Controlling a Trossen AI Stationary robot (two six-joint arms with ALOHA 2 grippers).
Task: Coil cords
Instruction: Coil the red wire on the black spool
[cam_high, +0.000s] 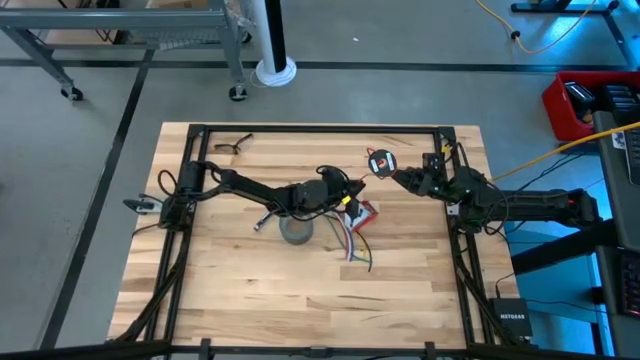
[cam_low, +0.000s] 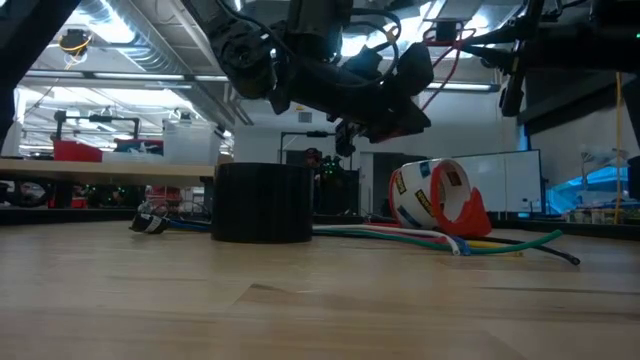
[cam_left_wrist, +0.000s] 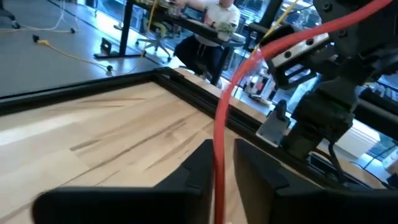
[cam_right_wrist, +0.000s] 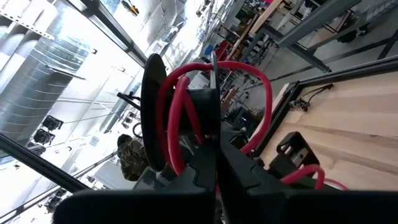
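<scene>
Spanning a pale wooden table (workshop behind), the thin red wire runs left gripper to clenched right gripper; left grip unclear.

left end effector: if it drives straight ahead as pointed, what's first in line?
Probably the right end effector. It sits ahead of the left end effector, along the red wire running between its fingers. Depth is unclear.

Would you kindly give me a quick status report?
Right gripper shut on the spool of red wire. Left gripper straddles the wire mid-table. Tape roll below.
</scene>
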